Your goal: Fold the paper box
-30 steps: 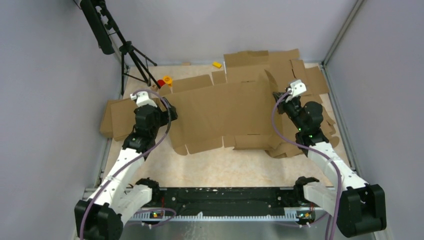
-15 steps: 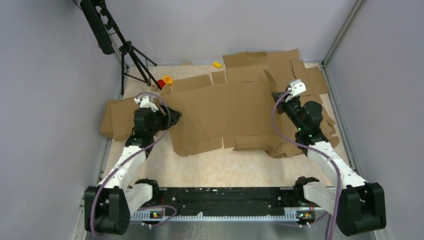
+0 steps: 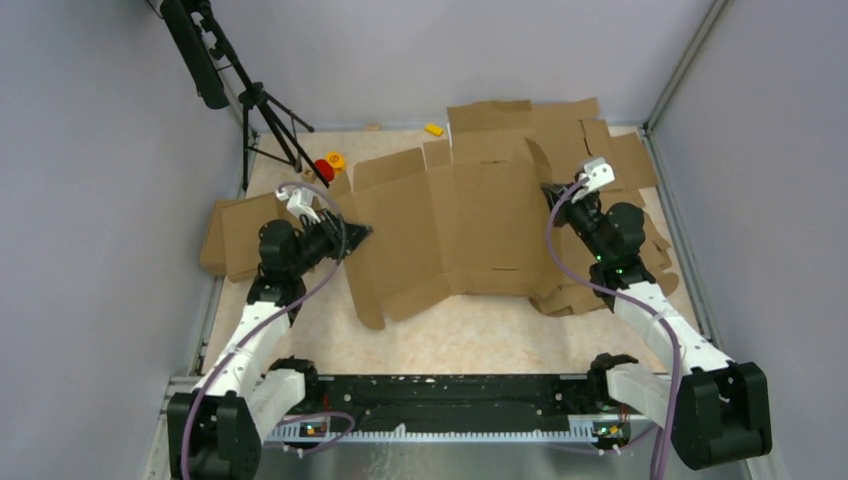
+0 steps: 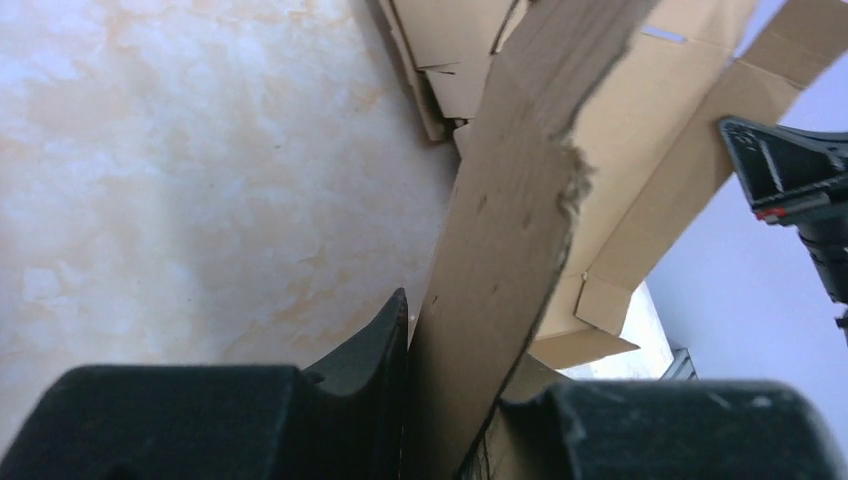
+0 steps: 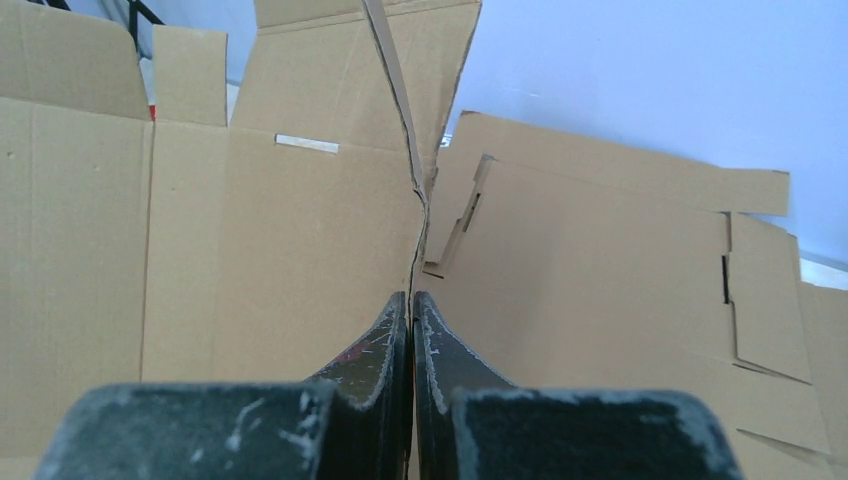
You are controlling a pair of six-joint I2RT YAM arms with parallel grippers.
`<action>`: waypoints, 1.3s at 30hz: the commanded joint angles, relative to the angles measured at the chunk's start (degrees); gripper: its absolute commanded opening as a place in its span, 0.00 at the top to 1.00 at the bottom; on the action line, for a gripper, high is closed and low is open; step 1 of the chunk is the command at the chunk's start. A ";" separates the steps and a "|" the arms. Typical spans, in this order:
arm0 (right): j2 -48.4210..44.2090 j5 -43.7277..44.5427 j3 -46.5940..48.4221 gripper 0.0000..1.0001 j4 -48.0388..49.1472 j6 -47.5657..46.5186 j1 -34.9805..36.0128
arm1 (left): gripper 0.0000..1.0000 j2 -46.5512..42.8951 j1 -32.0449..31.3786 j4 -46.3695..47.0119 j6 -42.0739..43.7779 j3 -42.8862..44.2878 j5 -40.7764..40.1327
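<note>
The paper box (image 3: 470, 225) is a big brown creased cardboard sheet spread over the middle of the table. My left gripper (image 3: 355, 235) is at its left edge. In the left wrist view a panel of the box (image 4: 510, 220) stands between the jaws of the left gripper (image 4: 450, 340), pressed against the near finger (image 4: 385, 340); the other finger is visible on its other side. My right gripper (image 3: 553, 192) holds the box's right edge. In the right wrist view the right gripper (image 5: 412, 300) is shut on a thin upright flap edge (image 5: 400, 100).
A pile of similar cardboard sheets (image 3: 590, 125) lies at the back right, under and beside the right arm. More cardboard (image 3: 235, 235) sits at the left edge. A black tripod (image 3: 260, 110), red and yellow small items (image 3: 327, 163) and a yellow block (image 3: 433, 129) stand at the back.
My left gripper has closed onto the box's left edge and turned. The box's left panels have swung and lifted, and its front-left flap has shifted nearer. The right arm has not moved.
</note>
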 commanded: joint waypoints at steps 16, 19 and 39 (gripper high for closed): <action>4.22 -7.13 -3.07 0.76 14.74 10.84 0.48 | 1.00 -11.15 -0.10 0.58 -4.61 6.16 3.27; 4.45 -5.61 -5.51 0.80 17.34 11.71 1.83 | 1.00 -11.76 -0.10 4.03 -6.91 3.84 3.65; 9.46 21.29 -4.74 0.90 19.32 10.08 16.40 | 1.00 -12.44 -1.90 11.59 -6.96 -0.44 8.71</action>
